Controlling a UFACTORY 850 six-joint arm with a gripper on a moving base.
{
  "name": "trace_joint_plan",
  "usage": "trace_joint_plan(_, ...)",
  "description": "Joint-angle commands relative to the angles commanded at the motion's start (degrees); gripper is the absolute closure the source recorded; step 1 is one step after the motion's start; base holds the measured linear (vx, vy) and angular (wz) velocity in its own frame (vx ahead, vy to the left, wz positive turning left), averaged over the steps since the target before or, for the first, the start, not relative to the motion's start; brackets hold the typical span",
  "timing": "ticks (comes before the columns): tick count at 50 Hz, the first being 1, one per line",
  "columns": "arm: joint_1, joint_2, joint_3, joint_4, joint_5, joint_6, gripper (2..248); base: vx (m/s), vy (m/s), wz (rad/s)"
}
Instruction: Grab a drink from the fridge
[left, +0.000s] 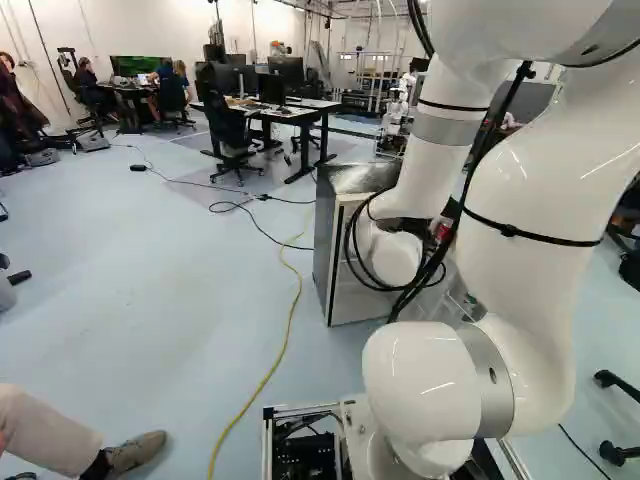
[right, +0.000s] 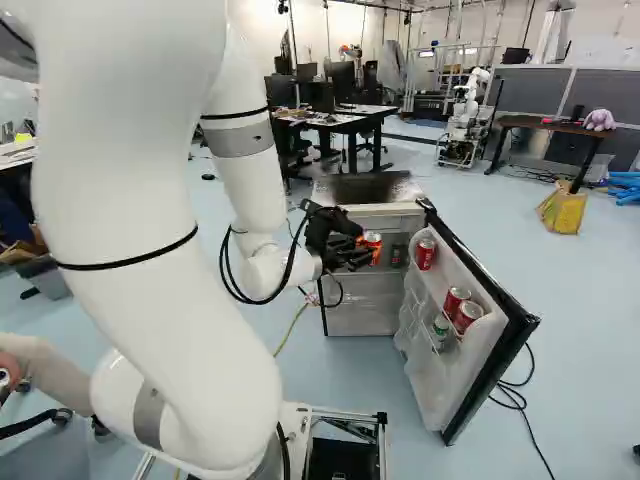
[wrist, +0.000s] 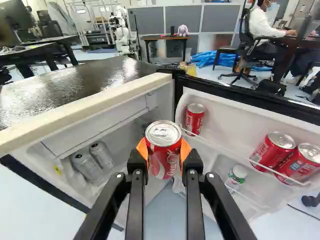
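orange-padded fingers (wrist: 186, 151) snug around a red can (wrist: 164, 149) before the open fridge (wrist: 107, 102)

Red can (wrist: 164, 155) held in the gripper (right: 370, 248), an orange pad (wrist: 142, 149) against either side. Open fridge (wrist: 90, 101) ahead, glossy dark top (wrist: 55, 90); inside, two pale cans (wrist: 101, 155) side by side. On the open door (wrist: 235, 115): single red can (wrist: 194, 120) near the hinge, pair of red cans (wrist: 272, 151) farther out, white-capped container (wrist: 236, 176) lower, between. Well beyond: another robot (wrist: 121, 32), grey partitions (wrist: 218, 19)
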Motion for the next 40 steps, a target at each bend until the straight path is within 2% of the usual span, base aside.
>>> trace_joint_plan(40,-0.35,8.21,1.57,-17.41,-5.02,0.00,168,0.000,0.000,0.000)
